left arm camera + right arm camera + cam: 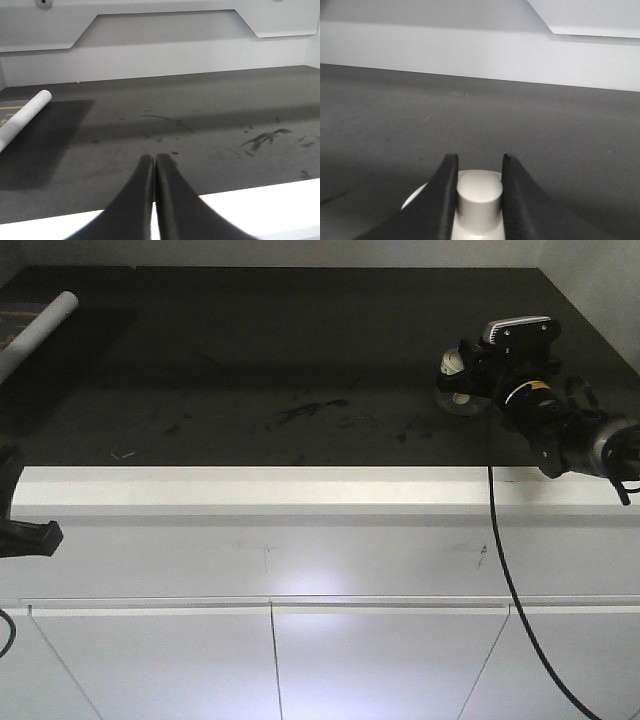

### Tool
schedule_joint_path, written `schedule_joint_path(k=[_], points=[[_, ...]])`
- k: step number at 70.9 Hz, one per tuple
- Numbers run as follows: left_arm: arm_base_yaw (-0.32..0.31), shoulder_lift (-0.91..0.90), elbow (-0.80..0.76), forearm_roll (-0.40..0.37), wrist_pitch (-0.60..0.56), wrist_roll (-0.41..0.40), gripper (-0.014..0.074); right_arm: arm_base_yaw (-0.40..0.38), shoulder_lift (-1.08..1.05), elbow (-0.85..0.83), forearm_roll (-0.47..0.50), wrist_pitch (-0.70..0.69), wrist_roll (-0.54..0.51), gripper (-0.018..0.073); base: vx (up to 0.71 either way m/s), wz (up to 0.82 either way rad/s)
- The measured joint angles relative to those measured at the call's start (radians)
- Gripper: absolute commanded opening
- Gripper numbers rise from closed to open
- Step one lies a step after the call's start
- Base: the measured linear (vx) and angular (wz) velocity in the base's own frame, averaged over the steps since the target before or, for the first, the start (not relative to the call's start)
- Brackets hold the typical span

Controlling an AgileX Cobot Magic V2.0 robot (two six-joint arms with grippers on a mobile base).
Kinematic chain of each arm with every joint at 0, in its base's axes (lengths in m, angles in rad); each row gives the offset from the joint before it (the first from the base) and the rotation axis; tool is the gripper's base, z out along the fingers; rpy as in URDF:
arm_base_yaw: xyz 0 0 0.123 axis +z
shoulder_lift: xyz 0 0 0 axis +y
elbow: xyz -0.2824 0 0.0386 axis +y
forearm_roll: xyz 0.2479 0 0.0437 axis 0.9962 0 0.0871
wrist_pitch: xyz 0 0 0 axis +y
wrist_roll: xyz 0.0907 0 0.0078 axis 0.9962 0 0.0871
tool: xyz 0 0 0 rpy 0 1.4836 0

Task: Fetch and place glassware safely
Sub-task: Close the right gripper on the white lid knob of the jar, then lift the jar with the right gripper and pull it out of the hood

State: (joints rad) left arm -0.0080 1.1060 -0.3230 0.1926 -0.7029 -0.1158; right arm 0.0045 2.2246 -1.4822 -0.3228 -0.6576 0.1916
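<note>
Our right gripper (479, 164) was squeezed onto the knob (479, 195) on top of the jar (457, 398), with one black finger on each side of it. The jar was near the right edge of the bench (300, 340), about halfway between the front edge and the back wall. We could not tell if it was lifted or sitting on the top.

Our left gripper (153, 160) was pinched shut with nothing in it. It hung by the front edge, near the front left corner.

We thought the fetching part was about half done. The jar was caught, but it had not been carried anywhere yet. Lifting it, moving it and setting it down softly were all left to do.

The knob was a short round stub, smooth and pale. The lid (415, 200) under it was round and creamy white. The bottom of the jar was clear glass, so it looked hard, slippery and easy to break.

The bench top was dark, flat and dull, with scratchy marks (310, 410) near the middle. Its front edge was a smooth white strip (250, 490). A long white tube (40, 328) lay near the back left corner. Plain white cupboard doors (390, 660) were below, and a thin black cable (500, 560) hung in front of them.
</note>
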Motion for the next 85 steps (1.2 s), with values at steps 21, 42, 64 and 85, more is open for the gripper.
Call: schedule_joint_path(k=[21, 42, 64, 85], points=[[0.000, 0.000, 0.000, 0.000, 0.000, 0.000, -0.0007, 0.000, -0.016, 0.000, -0.002, 0.026, -0.001, -0.0006, 0.00, 0.00], [0.000, 0.000, 0.000, 0.000, 0.000, 0.000, -0.0007, 0.000, -0.201, 0.174, -0.007, 0.057, 0.001, -0.0003, 0.00, 0.00], [0.000, 0.000, 0.000, 0.000, 0.000, 0.000, -0.0007, 0.000, -0.519, 0.524, -0.008, 0.024, 0.001, -0.0003, 0.00, 0.00], [0.000, 0.000, 0.000, 0.000, 0.000, 0.000, -0.0007, 0.000, -0.879, 0.797, -0.024, 0.009, 0.003, -0.0003, 0.00, 0.00]])
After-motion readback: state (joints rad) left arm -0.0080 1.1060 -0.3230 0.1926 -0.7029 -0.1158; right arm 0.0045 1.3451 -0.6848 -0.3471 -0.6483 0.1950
